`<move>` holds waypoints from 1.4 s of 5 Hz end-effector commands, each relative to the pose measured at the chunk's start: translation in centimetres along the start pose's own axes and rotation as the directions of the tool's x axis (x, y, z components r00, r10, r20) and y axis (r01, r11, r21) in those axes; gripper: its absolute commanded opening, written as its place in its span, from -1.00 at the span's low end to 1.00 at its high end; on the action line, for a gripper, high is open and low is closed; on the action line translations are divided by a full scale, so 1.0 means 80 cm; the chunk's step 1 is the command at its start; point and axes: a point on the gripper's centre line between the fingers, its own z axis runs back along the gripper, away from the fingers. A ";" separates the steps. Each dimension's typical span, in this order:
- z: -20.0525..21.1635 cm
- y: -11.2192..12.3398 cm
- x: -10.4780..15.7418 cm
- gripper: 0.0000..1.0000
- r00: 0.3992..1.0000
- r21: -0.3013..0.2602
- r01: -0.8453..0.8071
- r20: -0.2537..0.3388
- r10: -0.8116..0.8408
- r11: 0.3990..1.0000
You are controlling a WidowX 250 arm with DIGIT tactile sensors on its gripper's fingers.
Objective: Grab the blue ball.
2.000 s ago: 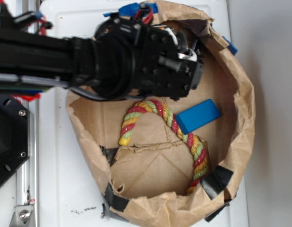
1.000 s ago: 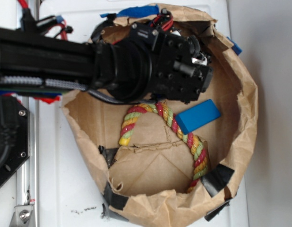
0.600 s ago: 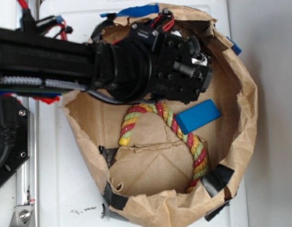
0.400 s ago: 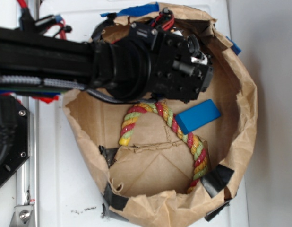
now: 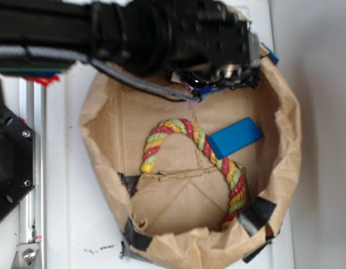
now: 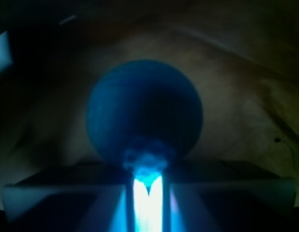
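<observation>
In the wrist view the blue ball is a dark, round, teal-blue shape that fills the middle, right at my gripper's tips. The jaws stand as dark bars below it, with a narrow bright blue slit between them, and they look shut, with the ball beyond their tips. In the exterior view my gripper hangs blurred over the top right rim of the brown paper bag. There the black arm hides the ball.
Inside the bag lie a red-yellow-green twisted rope and a flat bright-blue block. Black tape patches hold the bag's lower rim. A silver metal rail and black mount stand on the left, on the white table.
The arm has risen and shifted toward the top of the frame, looking larger and blurred. More of the bag's floor shows. The rope and the block have not moved.
</observation>
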 end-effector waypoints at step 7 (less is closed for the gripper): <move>0.141 0.016 -0.086 -1.00 0.755 -0.240 0.633 -0.015 -0.655 0.736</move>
